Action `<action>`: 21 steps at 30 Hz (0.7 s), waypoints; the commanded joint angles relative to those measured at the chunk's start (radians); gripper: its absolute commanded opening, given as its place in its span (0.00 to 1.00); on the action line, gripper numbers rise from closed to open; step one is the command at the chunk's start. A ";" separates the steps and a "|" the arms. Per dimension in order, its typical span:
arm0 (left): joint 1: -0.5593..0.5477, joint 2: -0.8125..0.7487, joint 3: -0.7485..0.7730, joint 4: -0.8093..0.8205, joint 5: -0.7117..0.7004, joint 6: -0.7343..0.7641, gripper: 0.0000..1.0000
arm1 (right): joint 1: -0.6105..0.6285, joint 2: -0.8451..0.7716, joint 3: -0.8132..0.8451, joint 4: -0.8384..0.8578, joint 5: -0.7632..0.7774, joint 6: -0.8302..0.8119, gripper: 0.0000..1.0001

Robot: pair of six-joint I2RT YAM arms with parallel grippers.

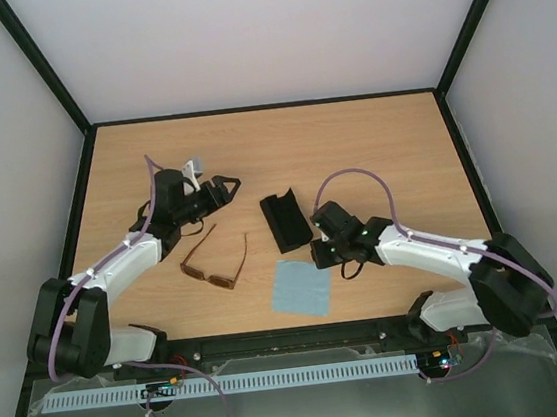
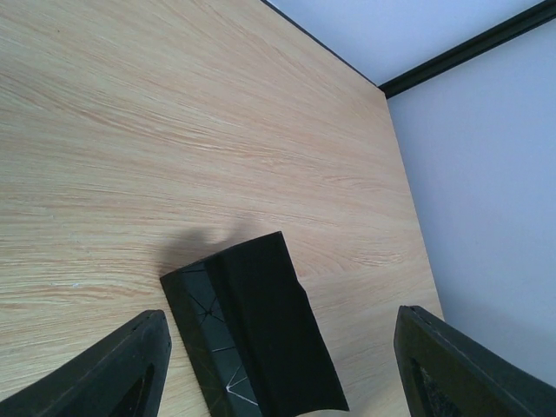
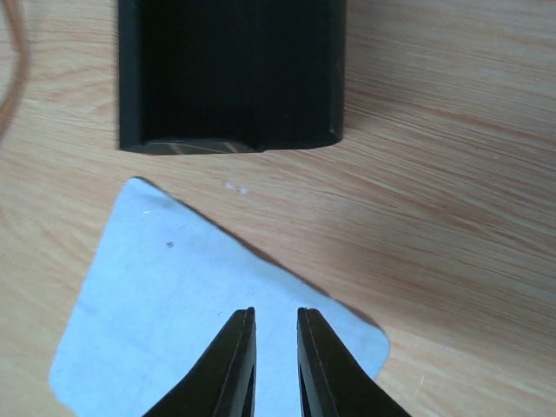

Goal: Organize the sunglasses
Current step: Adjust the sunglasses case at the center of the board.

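Left hand [image 1: 226, 185] released, right hand [image 3: 275, 318] nearly clenched, empty; the sunglasses [image 1: 209, 276], lower-left of centre, are best grasped by the frame.

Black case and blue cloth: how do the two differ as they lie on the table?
The black case is long, dark and rigid, with raised sides around a hollow; the light blue cloth is a thin, flat, pale square. The case lies farther from the arm bases, and the cloth lies nearer, just off the case's near end with a strip of wood between them. Both rest unheld on the table, right of the sunglasses in the top view.
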 commanded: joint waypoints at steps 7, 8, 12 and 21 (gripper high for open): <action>0.010 -0.019 0.013 -0.018 0.015 0.016 0.74 | -0.036 0.261 0.079 0.101 0.024 -0.007 0.09; 0.011 -0.020 0.013 -0.018 0.016 0.017 0.73 | -0.044 0.277 0.094 0.099 0.028 -0.011 0.08; 0.018 -0.016 0.012 -0.014 0.021 0.016 0.73 | -0.093 0.293 0.123 0.104 0.021 -0.033 0.07; 0.019 0.015 0.011 0.018 0.039 0.010 0.73 | -0.193 0.344 0.201 0.053 0.066 -0.091 0.06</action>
